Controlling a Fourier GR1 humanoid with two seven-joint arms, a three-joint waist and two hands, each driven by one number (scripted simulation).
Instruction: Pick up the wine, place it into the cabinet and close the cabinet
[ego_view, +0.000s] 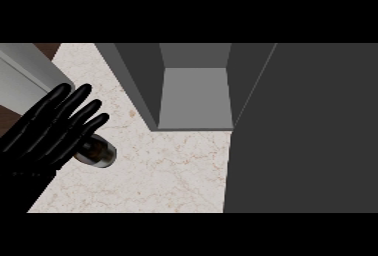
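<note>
Fingers (74, 107) of the left hand (40, 137) lie straight, released, over the wine (102, 153) near the cabinet (193, 95).

You see the wine (100, 154), dark & partly hidden, front-left of the cabinet (193, 97). Cabinet's open, grey inside.

The left hand (46, 131) covers most of the wine bottle (100, 152); only a rounded end shows below its fingers. Well right of the hand, the cabinet door (310, 130) runs off the view's edge.
</note>
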